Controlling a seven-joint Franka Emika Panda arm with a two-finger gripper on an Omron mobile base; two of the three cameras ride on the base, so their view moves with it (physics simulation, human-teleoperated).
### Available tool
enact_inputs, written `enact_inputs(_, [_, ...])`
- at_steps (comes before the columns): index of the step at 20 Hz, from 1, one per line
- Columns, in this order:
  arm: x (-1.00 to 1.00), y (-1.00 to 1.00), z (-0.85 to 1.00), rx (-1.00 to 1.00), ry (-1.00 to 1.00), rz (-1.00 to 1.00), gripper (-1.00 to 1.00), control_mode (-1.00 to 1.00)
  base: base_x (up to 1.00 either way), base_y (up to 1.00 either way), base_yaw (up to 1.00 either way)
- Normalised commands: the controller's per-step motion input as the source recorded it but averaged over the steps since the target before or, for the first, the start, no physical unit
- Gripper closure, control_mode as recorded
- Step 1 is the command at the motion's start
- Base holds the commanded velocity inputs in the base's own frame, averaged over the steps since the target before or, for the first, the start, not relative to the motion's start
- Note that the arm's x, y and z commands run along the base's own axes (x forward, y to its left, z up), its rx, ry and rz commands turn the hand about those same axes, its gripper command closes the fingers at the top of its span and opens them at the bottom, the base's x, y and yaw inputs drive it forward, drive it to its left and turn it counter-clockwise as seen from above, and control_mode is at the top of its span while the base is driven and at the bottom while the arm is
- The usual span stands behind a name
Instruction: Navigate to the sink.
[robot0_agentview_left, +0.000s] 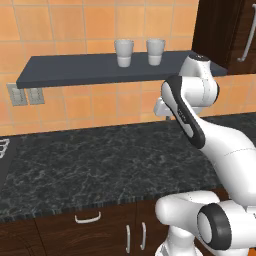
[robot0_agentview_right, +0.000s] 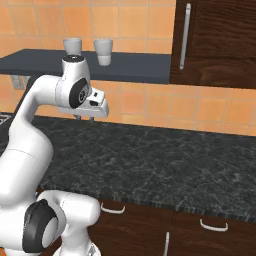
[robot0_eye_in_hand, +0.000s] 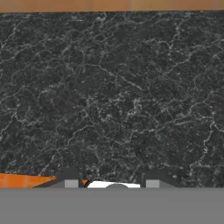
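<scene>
Sink location cannot be told from these views. A dark speckled granite desk (robot0_agentview_left: 100, 160) spans the scene beneath an orange tiled wall (robot0_agentview_left: 75, 20). The white arm (robot0_agentview_left: 210, 145) folds above the desk. A dark wall shelf (robot0_agentview_left: 75, 70) carries two pale cups (robot0_agentview_left: 124, 52), beside a dark wood cabinet (robot0_agentview_right: 220, 40). Two wall outlets (robot0_agentview_left: 25, 95) sit under the shelf. The fingers (robot0_eye_in_hand: 152, 183) are spread wide, holding nothing, pointing down at the desk.
</scene>
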Motion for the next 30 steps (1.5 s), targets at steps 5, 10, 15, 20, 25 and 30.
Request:
enact_inputs(5, [0.0, 0.0, 0.0, 0.0, 0.0, 0.0, -1.0, 1.0, 0.0, 0.0, 0.0])
enact_inputs(10, [0.0, 0.0, 0.0, 0.0, 0.0, 0.0, -1.0, 1.0, -0.11, 0.02, 0.0])
enact_inputs(15, [0.0, 0.0, 0.0, 0.0, 0.0, 0.0, -1.0, 1.0, -0.71, 0.02, -0.33])
enact_inputs(20, [0.0, 0.0, 0.0, 0.0, 0.0, 0.0, -1.0, 1.0, -0.31, 0.0, -0.91])
enact_inputs(25, [0.0, 0.0, 0.0, 0.0, 0.0, 0.0, -1.0, 1.0, -0.09, 0.0, -0.99])
enact_inputs(30, [0.0, 0.0, 0.0, 0.0, 0.0, 0.0, -1.0, 1.0, -0.02, 0.0, -1.0])
